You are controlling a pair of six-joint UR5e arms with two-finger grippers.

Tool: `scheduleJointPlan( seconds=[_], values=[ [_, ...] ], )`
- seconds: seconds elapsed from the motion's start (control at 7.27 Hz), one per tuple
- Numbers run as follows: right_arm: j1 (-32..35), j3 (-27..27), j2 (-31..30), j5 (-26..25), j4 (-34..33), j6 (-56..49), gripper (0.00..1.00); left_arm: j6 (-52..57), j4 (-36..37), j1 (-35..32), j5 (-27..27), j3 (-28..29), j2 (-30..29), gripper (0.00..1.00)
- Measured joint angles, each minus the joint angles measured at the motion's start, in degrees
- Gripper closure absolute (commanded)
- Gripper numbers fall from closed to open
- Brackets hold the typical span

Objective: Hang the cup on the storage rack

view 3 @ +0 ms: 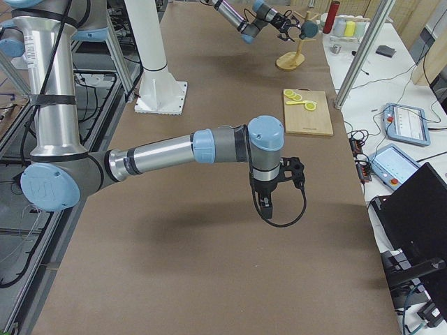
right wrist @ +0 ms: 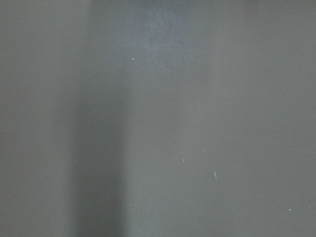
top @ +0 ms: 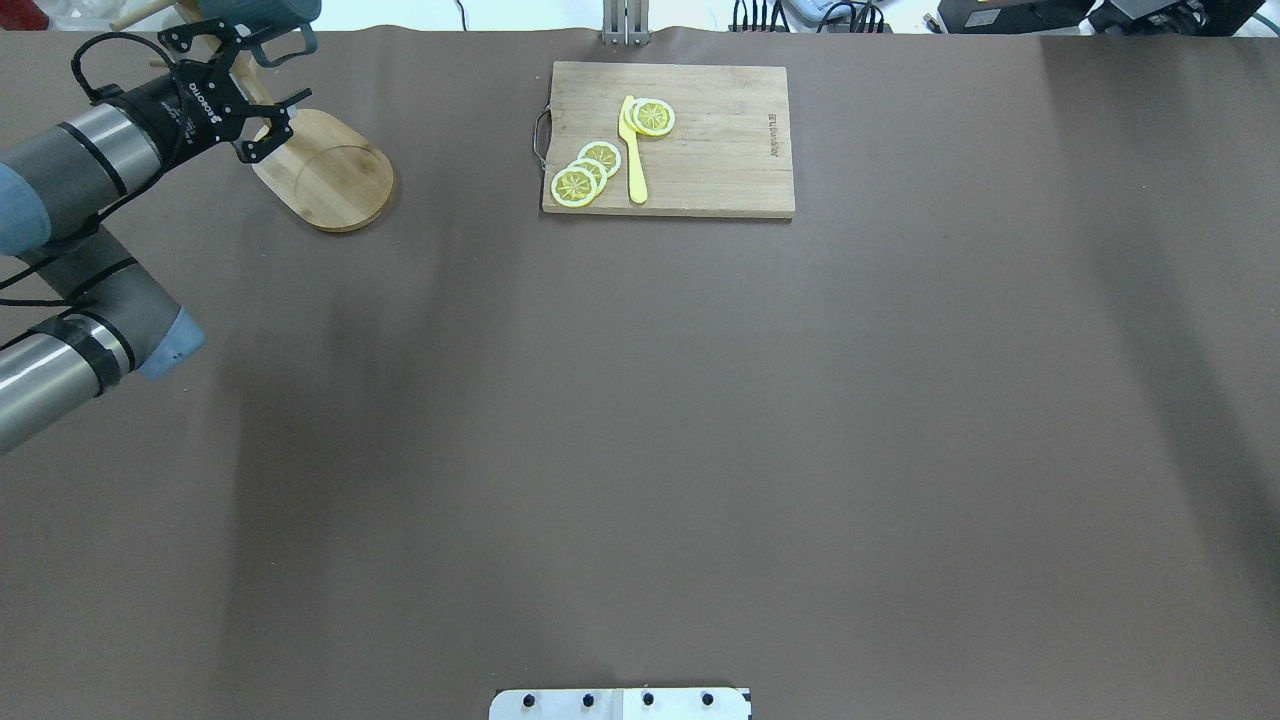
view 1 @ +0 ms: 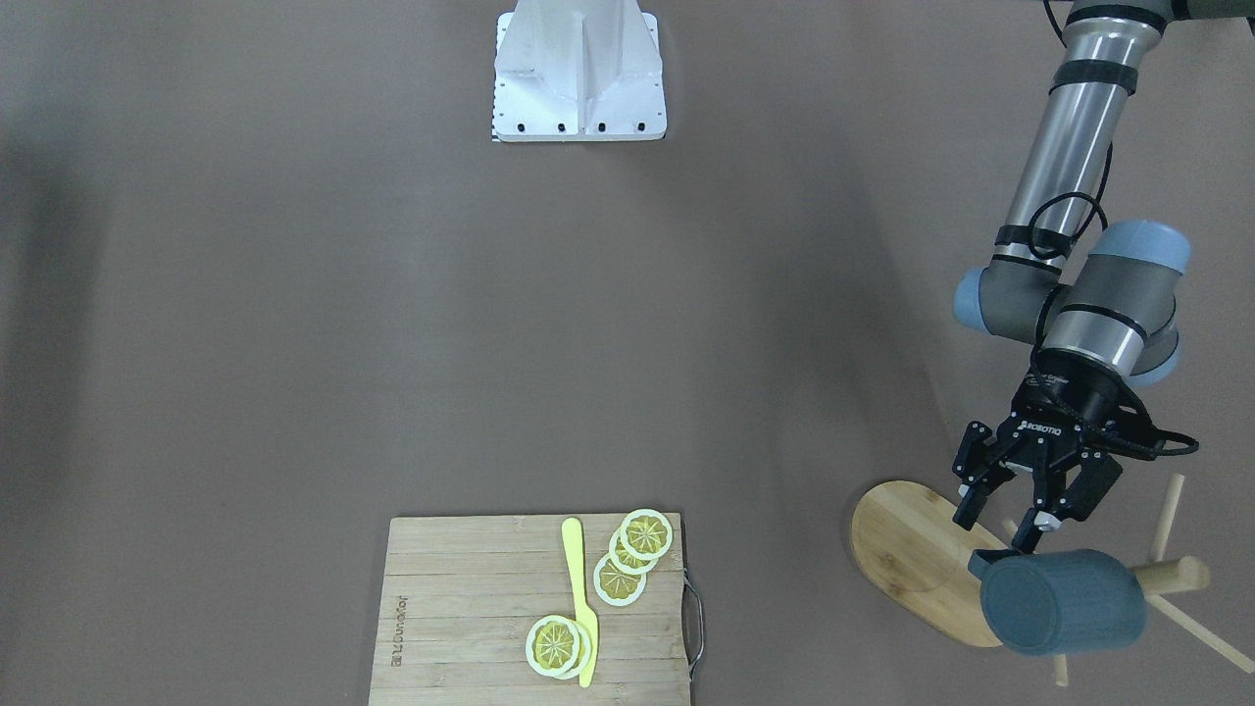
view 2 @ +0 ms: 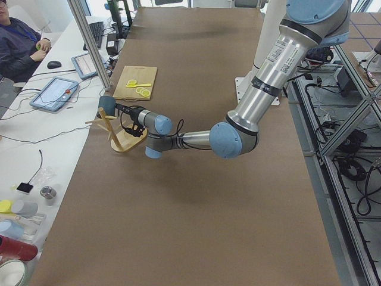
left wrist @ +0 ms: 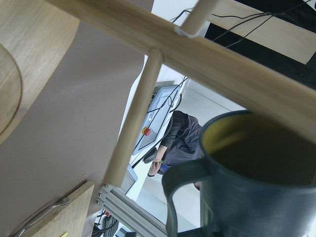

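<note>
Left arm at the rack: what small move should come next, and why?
Probably back the left pincer straight away from the storage rack: its jaws stand open, and the cup seems to hang there unheld.

Place: we take this for a robotics lab, not a home or a kitchen.
Arms: we see two industrial robot arms, the left arm (view 2: 262,77) and the right arm (view 3: 160,150), and between them a white pedestal (view 1: 578,74) with bolts along its foot.
Table: a long table (top: 640,450) under a plain brown cover.
Frame: aluminium posts (view 2: 89,42) stand along its side.
Desk: beside the table we see a control tablet (view 2: 53,93) with a red button, a keyboard (view 2: 97,33) and a mouse (view 2: 55,64).
Cables: loose cables (view 2: 357,173) lie on the floor.
People: a person (view 2: 18,50) sits at the desk.
</note>
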Motion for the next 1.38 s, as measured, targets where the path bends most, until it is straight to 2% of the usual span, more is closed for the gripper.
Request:
scheduleJointPlan(
  seconds=[0.55,1.1,1.24,1.38],
  values=[
    [0.01,-0.04,0.38,0.08,-0.03,0.01,0.0,0.13,-0.08,0.28,0.08,-5.92,1.95,0.01],
    [0.02,0.1,0.31,0.09,-0.03,-0.07,0.0,0.6,-0.18,0.85,0.03,-18.07,9.26,0.01],
    [0.02,0.1,0.22,0.09,-0.03,-0.08,0.0,1.46,-0.1,0.91,-0.76,-21.3,10.98,0.01],
    [0.03,0.1,0.13,0.09,-0.03,-0.08,0.0,5.92,0.24,0.96,-3.85,-24.6,12.45,0.01]
  ],
)
